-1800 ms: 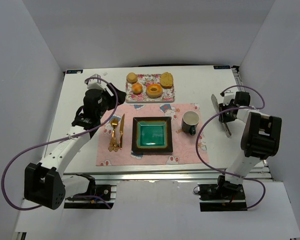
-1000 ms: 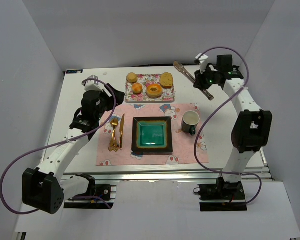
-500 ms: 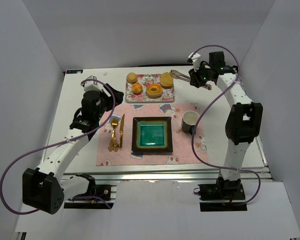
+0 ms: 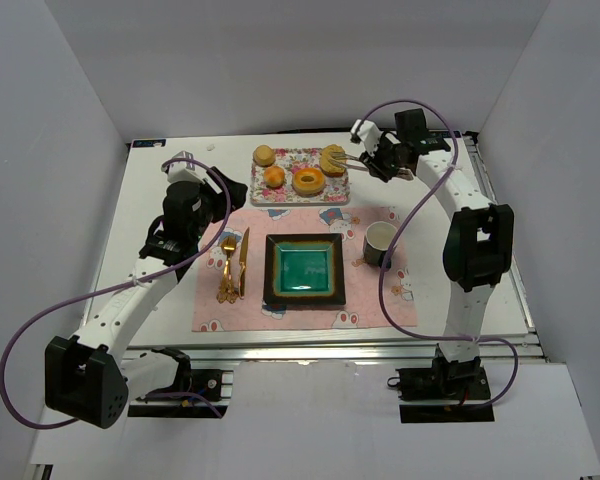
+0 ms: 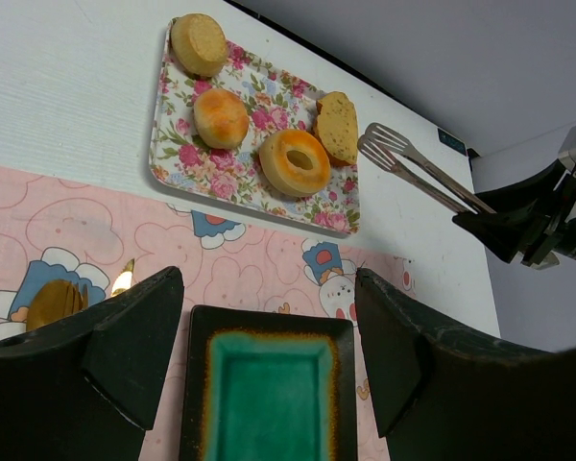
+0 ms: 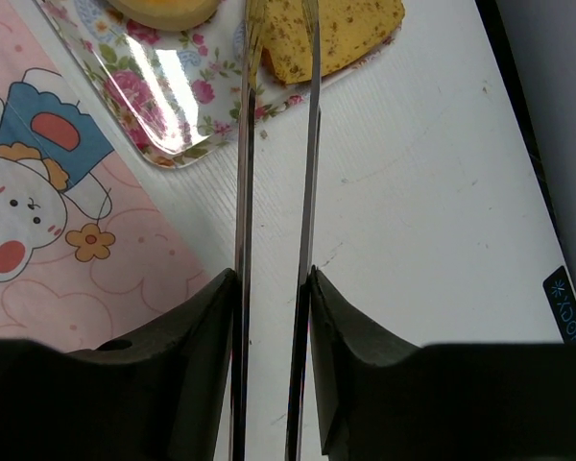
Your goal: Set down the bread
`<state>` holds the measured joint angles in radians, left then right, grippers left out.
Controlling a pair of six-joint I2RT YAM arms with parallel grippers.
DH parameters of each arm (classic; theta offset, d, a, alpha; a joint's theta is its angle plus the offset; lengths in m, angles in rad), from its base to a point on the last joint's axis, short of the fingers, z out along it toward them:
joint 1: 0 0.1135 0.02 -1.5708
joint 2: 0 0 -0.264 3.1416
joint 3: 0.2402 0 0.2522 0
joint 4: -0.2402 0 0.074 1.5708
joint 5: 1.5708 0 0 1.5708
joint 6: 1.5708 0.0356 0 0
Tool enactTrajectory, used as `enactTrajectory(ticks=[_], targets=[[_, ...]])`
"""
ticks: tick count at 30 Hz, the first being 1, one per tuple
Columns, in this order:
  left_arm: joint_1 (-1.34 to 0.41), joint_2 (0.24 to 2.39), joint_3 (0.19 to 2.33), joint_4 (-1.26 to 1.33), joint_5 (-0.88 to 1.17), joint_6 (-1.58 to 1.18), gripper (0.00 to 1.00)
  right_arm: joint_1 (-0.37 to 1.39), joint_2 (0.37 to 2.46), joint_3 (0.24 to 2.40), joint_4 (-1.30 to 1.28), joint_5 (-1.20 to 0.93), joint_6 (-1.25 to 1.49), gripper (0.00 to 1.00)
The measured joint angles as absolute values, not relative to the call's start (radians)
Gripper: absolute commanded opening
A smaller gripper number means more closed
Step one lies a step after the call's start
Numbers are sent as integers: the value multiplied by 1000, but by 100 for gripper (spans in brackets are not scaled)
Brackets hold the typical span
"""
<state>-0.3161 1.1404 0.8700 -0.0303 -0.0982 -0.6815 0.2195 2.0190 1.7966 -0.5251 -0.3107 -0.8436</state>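
Observation:
The bread lies at the right end of the floral tray; it also shows in the left wrist view and the right wrist view. My right gripper is shut on metal tongs. The tong tips reach the bread's right edge; I cannot tell whether they touch it. My left gripper is open and empty, above the pink placemat left of the dark square plate.
A ring doughnut and two small orange buns share the tray. A cup stands right of the plate. Gold cutlery lies left of it on the placemat.
My right arm has swung from the table's right side to the back and then left, bringing the tongs up to the bread. The left arm has barely moved.

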Motion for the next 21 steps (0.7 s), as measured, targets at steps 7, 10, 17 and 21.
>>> enactTrajectory(ticks=[7, 10, 17, 21], targets=[[-316, 1140, 870, -30, -98, -682, 81, 229, 2028, 1797, -526, -278, -897, 42], [-316, 1140, 870, -30, -98, -682, 82, 236, 2051, 1797, -527, -266, -906, 43], [-316, 1140, 866, -29, -98, -682, 82, 251, 2094, 1797, -536, -245, -924, 44], [-316, 1140, 862, -30, -98, -683, 82, 259, 2094, 1797, -532, -226, -928, 44]])
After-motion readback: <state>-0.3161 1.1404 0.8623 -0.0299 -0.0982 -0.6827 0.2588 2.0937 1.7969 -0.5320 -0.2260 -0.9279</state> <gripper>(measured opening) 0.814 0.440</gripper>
